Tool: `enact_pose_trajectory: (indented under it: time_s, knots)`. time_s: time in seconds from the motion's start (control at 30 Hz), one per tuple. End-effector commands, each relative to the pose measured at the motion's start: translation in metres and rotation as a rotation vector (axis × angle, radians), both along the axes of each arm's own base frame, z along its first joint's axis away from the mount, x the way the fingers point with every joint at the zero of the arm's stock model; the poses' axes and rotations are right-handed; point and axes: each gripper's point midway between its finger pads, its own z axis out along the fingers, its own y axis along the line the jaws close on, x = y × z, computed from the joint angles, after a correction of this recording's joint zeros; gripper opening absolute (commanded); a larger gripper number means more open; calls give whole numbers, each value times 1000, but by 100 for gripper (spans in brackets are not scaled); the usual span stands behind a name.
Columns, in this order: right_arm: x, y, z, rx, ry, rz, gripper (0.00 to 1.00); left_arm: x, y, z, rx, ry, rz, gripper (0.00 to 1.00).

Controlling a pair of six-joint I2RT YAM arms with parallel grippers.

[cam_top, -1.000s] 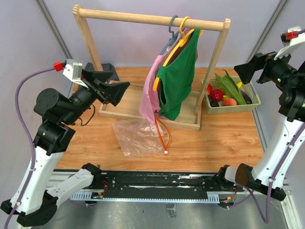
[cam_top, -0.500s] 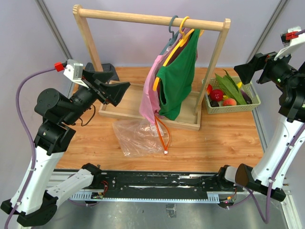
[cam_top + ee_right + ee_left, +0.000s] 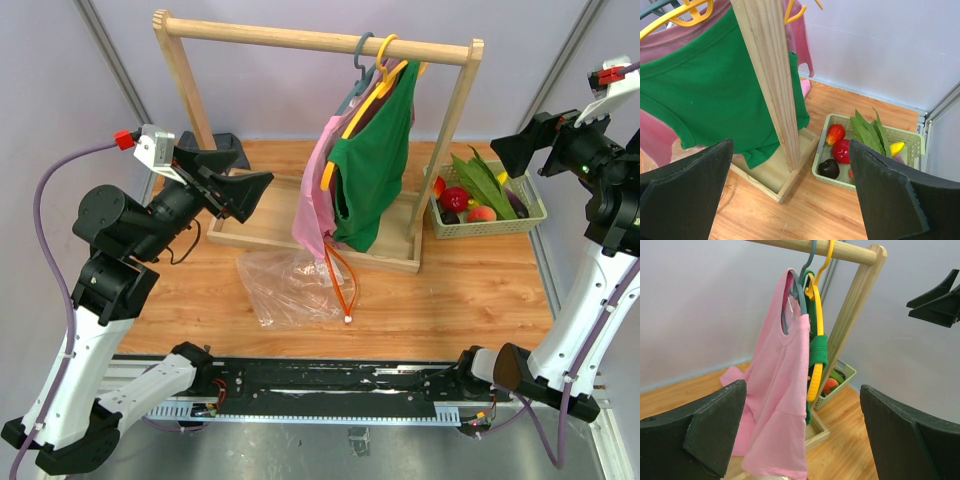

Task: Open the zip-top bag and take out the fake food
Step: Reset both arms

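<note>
Two grippers, both mine, stood at full spread w/ nothing btwn the jaws. My left gripper (image 3: 243,170) (image 3: 802,440) hung above the table's left side, aimed twd the tall light-wood clothes rack (image 3: 300,40), and touched nothing. My right gripper (image 3: 510,150) (image 3: 790,200) was up at the far right, above and just right of the pale green slotted plastic basket (image 3: 490,228) (image 3: 819,150), also holding nothing. The large clear crinkly plastic zip-top bag (image 3: 290,285) lay flat on the brown wood-grain table (image 3: 450,290), just in front of the rack's shallow wooden tray base (image 3: 260,225), approx. midway btwn my arms and well apart from both. Its orange-red zip strip (image 3: 345,280) ran along the right edge, w/ the small white slider (image 3: 347,319) at the near end; I couldn't tell if the zip was open or closed. No coloured pieces showed through the plastic. The small plastic fake food (image 3: 475,195) (image 3: 850,150) sat in the basket right of the rack: red round pieces, long green leaves, a dark purple piece, a yellow one and a peach-coloured one. On the rack hung a pink short-sleeve garment (image 3: 318,190) (image 3: 780,390) and a green sleeveless top (image 3: 375,170) (image 3: 715,90), the pink hem reaching down near the bag's far right corner.
</note>
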Motion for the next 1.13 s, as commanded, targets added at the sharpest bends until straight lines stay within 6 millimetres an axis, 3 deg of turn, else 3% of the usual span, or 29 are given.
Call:
enact_pose_trajectory:
  time_s: [0.0,1.1]
  knots:
    - [-7,0,7,-20,-27,-1,98,-1,2,2,-4,-16,3,99]
    - [-8,-1,4,-47,-29,-4,98,1,2,-3,3,-8,8,99]
